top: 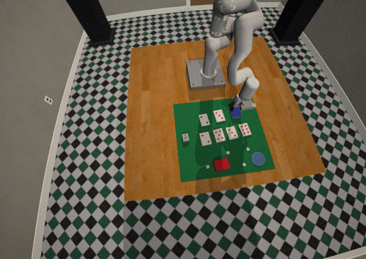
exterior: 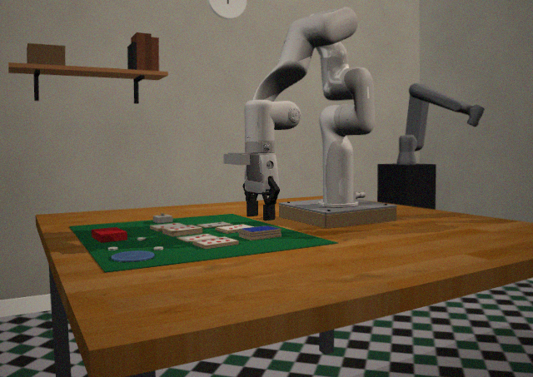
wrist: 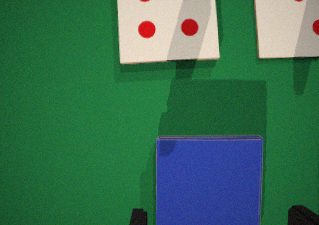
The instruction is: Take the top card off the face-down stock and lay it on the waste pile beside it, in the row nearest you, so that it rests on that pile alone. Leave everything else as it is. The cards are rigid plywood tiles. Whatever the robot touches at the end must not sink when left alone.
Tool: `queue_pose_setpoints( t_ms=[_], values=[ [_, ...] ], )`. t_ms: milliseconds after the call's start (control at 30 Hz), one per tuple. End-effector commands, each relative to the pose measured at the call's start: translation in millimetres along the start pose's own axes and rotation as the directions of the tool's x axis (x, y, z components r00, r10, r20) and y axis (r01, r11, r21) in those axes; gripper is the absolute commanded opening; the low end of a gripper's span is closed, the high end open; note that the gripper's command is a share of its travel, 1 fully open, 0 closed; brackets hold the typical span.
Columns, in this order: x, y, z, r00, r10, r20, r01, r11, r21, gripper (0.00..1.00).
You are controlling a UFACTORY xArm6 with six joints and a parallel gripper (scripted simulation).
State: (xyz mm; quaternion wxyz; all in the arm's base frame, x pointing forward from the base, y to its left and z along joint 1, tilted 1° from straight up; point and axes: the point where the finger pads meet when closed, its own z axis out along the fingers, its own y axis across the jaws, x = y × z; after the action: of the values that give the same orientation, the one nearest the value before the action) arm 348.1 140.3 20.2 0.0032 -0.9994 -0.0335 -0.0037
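Note:
The face-down stock [top: 235,112] is a short stack of blue-backed tiles on the green mat [top: 221,139], in the row closest to the robot base. It also shows in the side view [exterior: 259,231] and fills the lower middle of the wrist view [wrist: 208,180]. The waste pile [top: 219,115], face up with red pips, lies beside it. My gripper [top: 234,106] [exterior: 261,205] is open and empty. It points down just above the stock, with a fingertip on either side [wrist: 219,217].
More face-up cards lie on the mat [top: 203,119] [top: 245,129] [top: 231,132] [top: 219,134] [top: 205,138], two of them at the top of the wrist view [wrist: 167,22] [wrist: 286,21]. A red box [top: 221,164], a blue disc [top: 258,158], a small grey block [top: 185,136] and white pegs [top: 227,152] sit farther out.

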Motion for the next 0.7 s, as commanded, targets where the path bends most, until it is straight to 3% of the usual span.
queue_pose_setpoints(
  t_ms=[0,667],
  values=[
    [2.2,-0.6,4.6,1.0,0.0,-0.005,0.0,1.0,0.002,0.87],
    [2.3,-0.5,14.1,1.0,0.0,-0.005,0.0,1.0,0.002,0.87]
  ],
)
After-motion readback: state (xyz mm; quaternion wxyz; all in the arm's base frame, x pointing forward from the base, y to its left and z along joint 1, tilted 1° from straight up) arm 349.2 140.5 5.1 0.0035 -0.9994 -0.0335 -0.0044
